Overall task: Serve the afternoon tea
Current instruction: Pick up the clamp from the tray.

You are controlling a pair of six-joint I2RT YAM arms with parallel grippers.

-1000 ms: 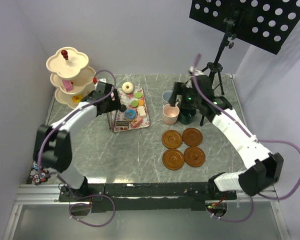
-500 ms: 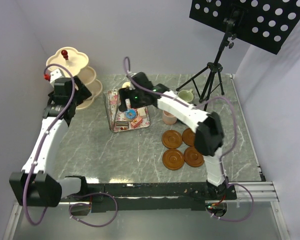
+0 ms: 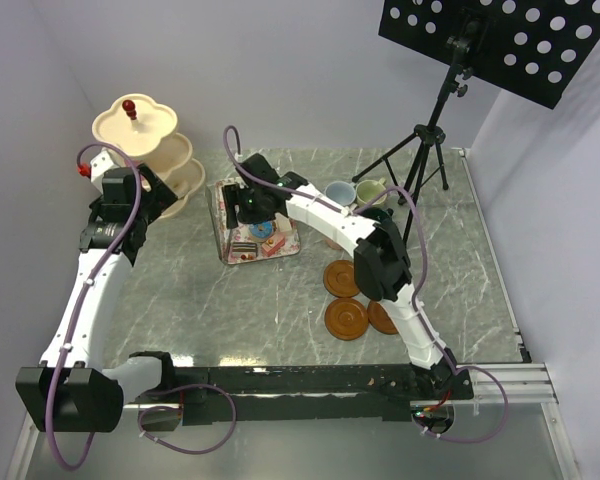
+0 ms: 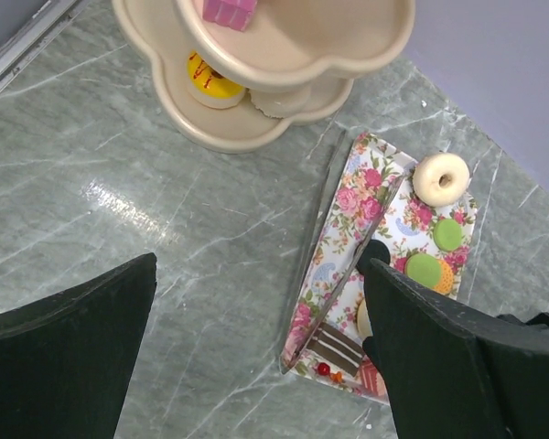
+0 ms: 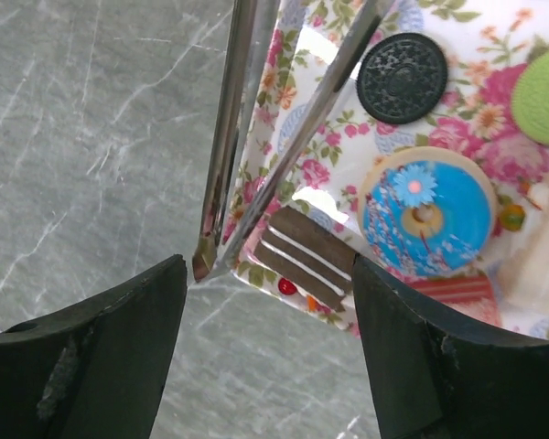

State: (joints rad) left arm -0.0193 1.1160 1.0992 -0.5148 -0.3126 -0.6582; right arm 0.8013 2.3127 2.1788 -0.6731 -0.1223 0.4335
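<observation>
Looking down on a grey-green marble table point(image 3: 180, 290) boxed in by pale walls point(image 3: 300, 70).
My left gripper point(image 4: 261, 265) hangs spread and empty near the cream tiered stand point(image 3: 140, 125); my right gripper point(image 5: 270, 274), also spread, hovers over cakes point(image 5: 427, 212) on the flowered tray point(image 5: 457, 128). Mugs point(image 3: 340, 190) and brown saucers point(image 3: 346, 318) sit to the right; a black tripod point(image 3: 427, 131) stands behind them.

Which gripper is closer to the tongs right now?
Right. The right gripper hangs directly over the tongs at the left edge of the tray; the left gripper sits to their left, beside the tiered stand.
</observation>
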